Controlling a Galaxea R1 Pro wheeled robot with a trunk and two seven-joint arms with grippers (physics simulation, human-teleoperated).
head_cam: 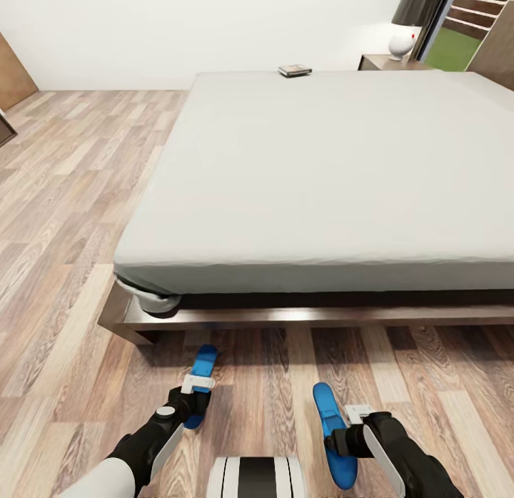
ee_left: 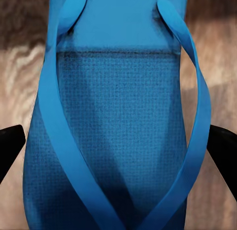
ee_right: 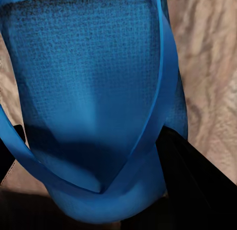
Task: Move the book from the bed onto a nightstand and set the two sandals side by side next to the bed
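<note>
Head view: both sandals are partly hidden by the grippers. The left gripper (head_cam: 191, 397) is closed around the left sandal (head_cam: 202, 366), the right gripper (head_cam: 341, 441) around the right sandal (head_cam: 330, 412), on the floor (head_cam: 64, 198) beside the bed (head_cam: 321, 170). The book (head_cam: 295, 70) is seen at the bed's far edge.

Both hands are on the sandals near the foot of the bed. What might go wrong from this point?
The left sandal and right sandal lie well apart and angled differently, so they may end up not side by side. The book sits at the bed's far end, probably a long reach.

arms: black with white panels | left claw (head_cam: 191, 392): white bracket | trunk: white, black-striped
</note>
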